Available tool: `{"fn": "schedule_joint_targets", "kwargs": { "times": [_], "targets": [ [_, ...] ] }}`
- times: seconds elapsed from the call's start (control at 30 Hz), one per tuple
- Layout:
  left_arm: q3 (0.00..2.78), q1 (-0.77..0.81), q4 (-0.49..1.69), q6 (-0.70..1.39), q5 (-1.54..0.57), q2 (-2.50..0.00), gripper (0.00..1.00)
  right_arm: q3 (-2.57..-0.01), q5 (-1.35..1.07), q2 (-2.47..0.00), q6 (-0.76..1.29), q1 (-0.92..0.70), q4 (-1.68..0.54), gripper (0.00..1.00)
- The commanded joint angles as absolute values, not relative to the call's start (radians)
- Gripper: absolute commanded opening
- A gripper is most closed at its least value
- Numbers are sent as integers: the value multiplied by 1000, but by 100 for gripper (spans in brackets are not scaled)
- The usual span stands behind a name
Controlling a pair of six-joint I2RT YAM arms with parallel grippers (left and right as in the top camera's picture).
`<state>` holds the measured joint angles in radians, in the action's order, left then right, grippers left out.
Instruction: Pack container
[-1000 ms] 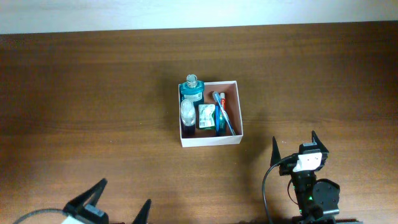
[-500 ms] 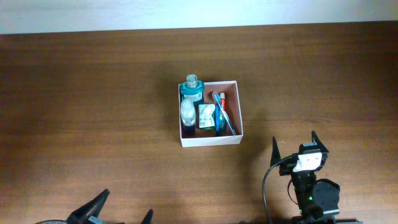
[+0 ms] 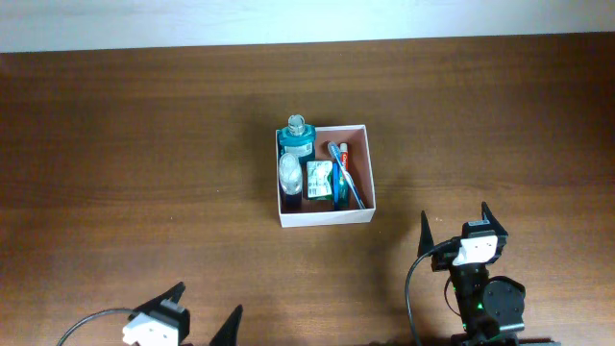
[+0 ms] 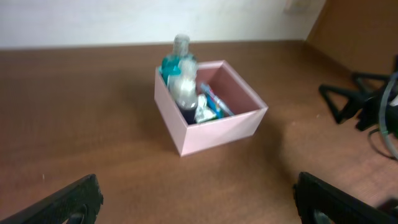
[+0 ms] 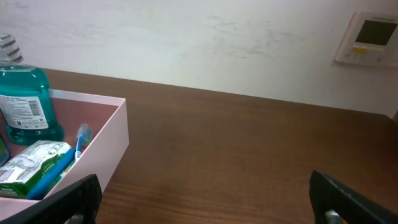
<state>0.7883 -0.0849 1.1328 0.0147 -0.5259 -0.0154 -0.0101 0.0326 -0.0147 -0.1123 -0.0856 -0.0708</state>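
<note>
At the near edge of the brown wooden tabletop (image 3: 144, 144), left of centre: left gripper (image 3: 207, 306), fingers spread wide, holding nothing. Right of centre, same edge: right gripper (image 3: 454, 213), fingertips pointing toward the far edge, likewise spread and empty. Square, shallow, white-walled cardboard container (image 3: 327, 217) stands mid-tabletop, well apart from both. Teal mouthwash bottle (image 5: 23, 93) inside it: label print too small to read.
</note>
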Motion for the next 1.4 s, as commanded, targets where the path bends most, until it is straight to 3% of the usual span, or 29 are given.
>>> {"fn": "schedule_joint_targets", "kwargs": {
  "times": [0.0,0.3,0.5,0.77,1.37],
  "targets": [
    [715,-81,1092,3,-515,-6,99,-6,31,-3,-116,-77,-79,98],
    [400,-79,503,3,-467,-6,99,-6,31,-3,-116,-77,-79,98],
    [249,-1,140,3,-225,-6,99,-6,31,-3,-116,-77,-79,98],
    [182,70,87,4,49,-6,100,-6,31,-3,-116,-77,-79,98],
    [13,69,82,7,72,-6,100,-6,31,-3,-116,-77,-79,98]
  ]
}}
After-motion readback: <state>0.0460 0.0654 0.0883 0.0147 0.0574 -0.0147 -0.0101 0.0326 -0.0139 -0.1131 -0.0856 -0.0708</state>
